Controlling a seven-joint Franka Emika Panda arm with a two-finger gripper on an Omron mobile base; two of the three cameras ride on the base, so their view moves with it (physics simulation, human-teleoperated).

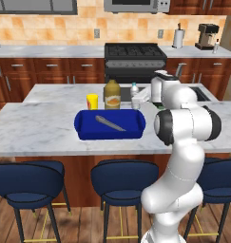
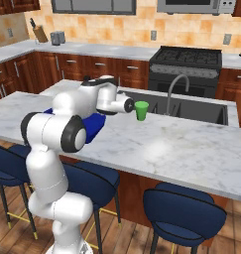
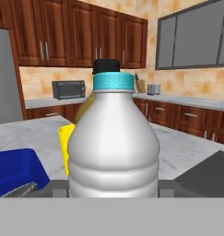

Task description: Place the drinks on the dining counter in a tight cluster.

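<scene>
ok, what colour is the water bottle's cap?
Light blue-teal. The water bottle's cap shows best in the hand view, close up.

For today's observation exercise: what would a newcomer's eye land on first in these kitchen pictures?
Probably the water bottle with its blue cap, looming right in front of the gripper in the hand view. Next, the blue tray on the marble counter, with the amber juice jug and yellow cup just behind it.
</scene>
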